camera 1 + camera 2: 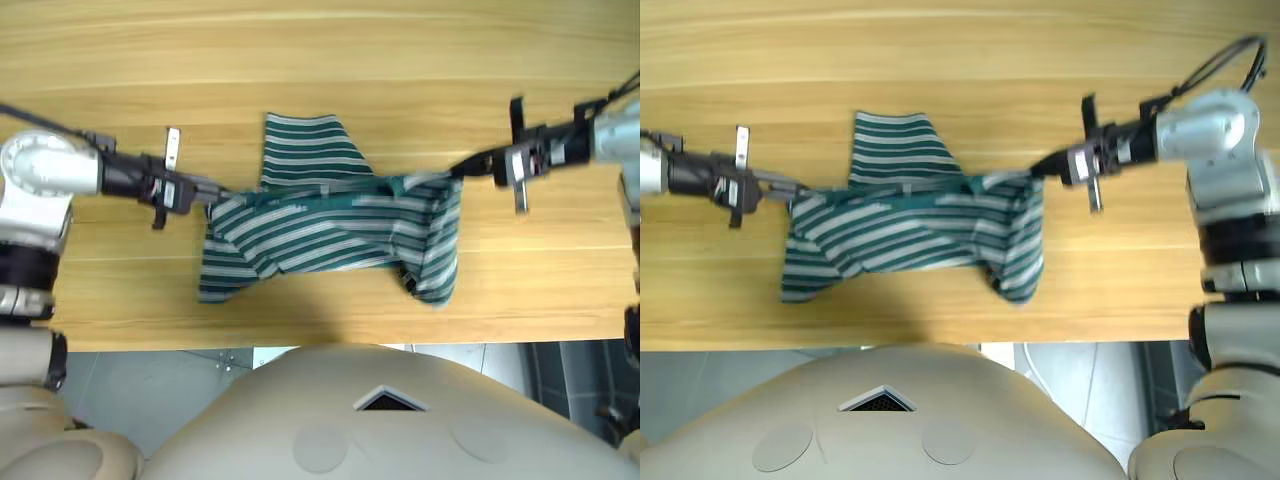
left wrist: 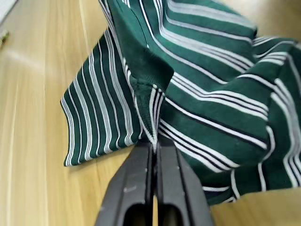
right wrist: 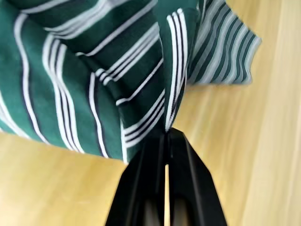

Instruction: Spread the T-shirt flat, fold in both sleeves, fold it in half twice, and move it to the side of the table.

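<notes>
A green T-shirt [image 1: 330,225] with white stripes hangs stretched between my two grippers above the wooden table [image 1: 320,60]. My left gripper [image 1: 212,192] is shut on the shirt's left end; the left wrist view shows its black fingers [image 2: 141,174] pinching a fold of the cloth [image 2: 151,125]. At the shirt's right end my right gripper [image 1: 455,170] is shut on the fabric, its fingers [image 3: 188,179] closed on a striped edge [image 3: 174,94]. One part [image 1: 310,150] lies flat on the table behind. The lower edge sags in bunched folds.
The table's front edge [image 1: 320,345] runs just below the sagging shirt, with grey floor [image 1: 150,385] beyond it. Bare wood stretches across the back and to both sides of the shirt.
</notes>
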Robot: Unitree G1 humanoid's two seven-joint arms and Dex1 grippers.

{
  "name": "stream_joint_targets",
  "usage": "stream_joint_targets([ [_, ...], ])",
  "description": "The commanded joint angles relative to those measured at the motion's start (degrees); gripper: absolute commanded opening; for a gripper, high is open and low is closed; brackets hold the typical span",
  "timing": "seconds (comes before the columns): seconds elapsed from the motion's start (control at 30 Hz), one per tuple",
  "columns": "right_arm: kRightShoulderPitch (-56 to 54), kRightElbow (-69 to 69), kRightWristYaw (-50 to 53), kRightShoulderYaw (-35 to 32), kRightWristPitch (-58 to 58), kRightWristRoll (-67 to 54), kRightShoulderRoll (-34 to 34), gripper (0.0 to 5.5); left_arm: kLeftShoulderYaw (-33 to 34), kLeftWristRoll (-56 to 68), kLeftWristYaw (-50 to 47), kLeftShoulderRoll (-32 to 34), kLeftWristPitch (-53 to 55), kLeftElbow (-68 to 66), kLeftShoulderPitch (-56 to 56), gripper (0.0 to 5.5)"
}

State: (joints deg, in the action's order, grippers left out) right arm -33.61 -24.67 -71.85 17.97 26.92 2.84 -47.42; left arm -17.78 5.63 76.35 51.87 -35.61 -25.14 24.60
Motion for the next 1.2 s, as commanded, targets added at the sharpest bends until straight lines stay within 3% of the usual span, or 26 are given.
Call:
stream_joint_targets([
  [0.03, -55.31, -40.63, 76.66, -5.52, -19.83, 16.15, 8.36, 0.00, 10.03, -7.71, -58.61, -14.03, 17.74, -41.94, 62.89, 0.02],
  [0.1, -52.86, -35.57, 82.38, -9.67, -14.96, 16.08, 5.30, 0.00, 21.29, 0.79, -66.69, -9.10, 8.98, -38.10, 64.95, 0.02],
  [0.2, -26.48, -16.36, 93.75, -14.30, -8.38, 24.50, 0.37, 0.00, 32.96, 6.54, -65.75, -5.10, -6.40, -25.10, 41.25, 0.02],
  [0.27, -7.91, -13.53, 97.62, -12.87, -4.92, 25.84, 1.69, 0.00, 29.64, 1.98, -60.84, -6.45, -15.13, -23.57, 19.97, 0.02],
  [0.33, 3.59, -15.98, 99.80, -10.34, -2.00, 25.21, 4.34, 0.00, 25.52, -1.02, -57.44, -9.16, -20.13, -25.77, 5.76, 0.02],
  [0.63, 10.97, -12.26, 103.56, -7.50, -1.43, 34.20, 4.57, 0.00, 10.91, -9.95, -40.78, -12.53, -24.07, -27.78, -10.18, 0.02],
  [0.83, 19.98, -3.25, 73.28, -4.05, 6.15, 22.19, 1.42, 0.00, 5.32, -12.11, -31.94, -8.04, -23.56, -21.26, -18.31, 0.02],
  [0.97, 29.70, 3.36, 54.41, -1.09, 8.03, 17.05, -4.74, 0.00, 4.62, -14.16, -31.32, -4.87, -22.65, -15.38, -21.59, 0.02],
  [1.2, 44.32, 17.57, 37.14, -1.21, 13.36, 4.37, -13.13, 0.00, 5.12, -12.49, -28.62, 3.35, -19.00, 1.59, -30.03, 0.02],
])
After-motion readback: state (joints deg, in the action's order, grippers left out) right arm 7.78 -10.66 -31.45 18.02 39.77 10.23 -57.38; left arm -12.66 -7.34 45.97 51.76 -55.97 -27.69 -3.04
